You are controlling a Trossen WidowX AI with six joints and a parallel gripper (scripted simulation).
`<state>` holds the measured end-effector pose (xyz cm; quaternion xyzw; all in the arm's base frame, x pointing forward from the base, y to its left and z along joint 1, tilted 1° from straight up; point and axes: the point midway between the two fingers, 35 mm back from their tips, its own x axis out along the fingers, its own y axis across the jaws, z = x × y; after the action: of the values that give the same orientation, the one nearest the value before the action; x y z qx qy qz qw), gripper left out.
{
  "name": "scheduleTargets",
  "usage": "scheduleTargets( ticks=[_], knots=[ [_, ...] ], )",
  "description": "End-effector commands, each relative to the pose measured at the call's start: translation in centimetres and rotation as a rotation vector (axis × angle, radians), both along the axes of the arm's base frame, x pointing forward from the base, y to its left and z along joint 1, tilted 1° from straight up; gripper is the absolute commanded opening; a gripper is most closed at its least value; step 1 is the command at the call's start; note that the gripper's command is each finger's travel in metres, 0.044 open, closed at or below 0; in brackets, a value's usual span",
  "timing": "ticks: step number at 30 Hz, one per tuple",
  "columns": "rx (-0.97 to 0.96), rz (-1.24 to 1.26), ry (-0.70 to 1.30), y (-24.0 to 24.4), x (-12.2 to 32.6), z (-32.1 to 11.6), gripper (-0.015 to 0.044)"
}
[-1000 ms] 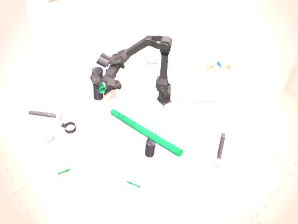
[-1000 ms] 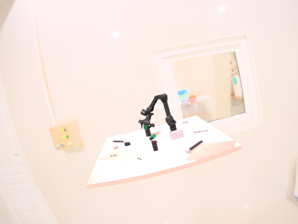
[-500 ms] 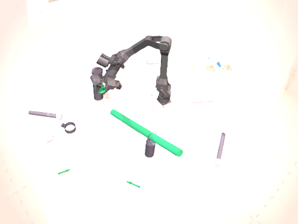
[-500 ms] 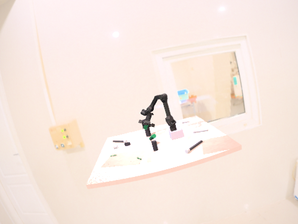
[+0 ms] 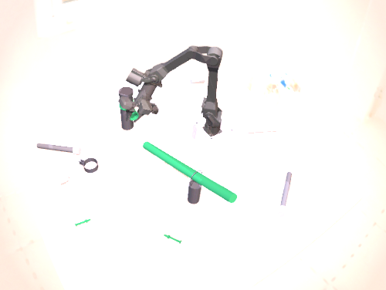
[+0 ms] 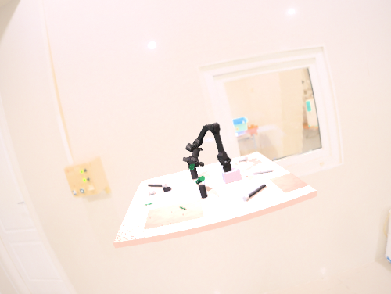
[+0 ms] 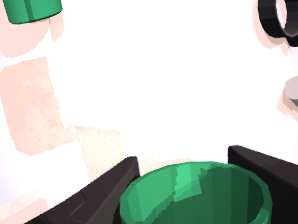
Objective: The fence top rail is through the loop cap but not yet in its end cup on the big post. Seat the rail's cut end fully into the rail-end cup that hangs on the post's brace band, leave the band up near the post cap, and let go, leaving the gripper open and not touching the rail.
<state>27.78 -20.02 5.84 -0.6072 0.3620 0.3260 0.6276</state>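
Note:
The big post stands upright at left. Its green brace band shows just below the post cap. My gripper is shut on the green rail-end cup, a finger on each side. The cup's open mouth is empty and faces away from the post in the wrist view. The green rail passes through the loop at the small post. Its near end is apart from the cup. The band's joint with the cup is hidden by the gripper.
A loose dark band and a dark tube lie left of the rail. Two small green bolts lie in front. Another dark tube lies at right.

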Motion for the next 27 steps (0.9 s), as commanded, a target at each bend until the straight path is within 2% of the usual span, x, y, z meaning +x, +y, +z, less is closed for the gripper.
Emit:
scheduleTargets(
  ticks=[1, 27],
  knots=[
    [-0.002, 0.026, 0.0, -0.1, -0.3, 0.0, 0.0],
    [-0.006, 0.142, 0.002, -0.1, -1.4, 0.0, 0.0]
  ],
)
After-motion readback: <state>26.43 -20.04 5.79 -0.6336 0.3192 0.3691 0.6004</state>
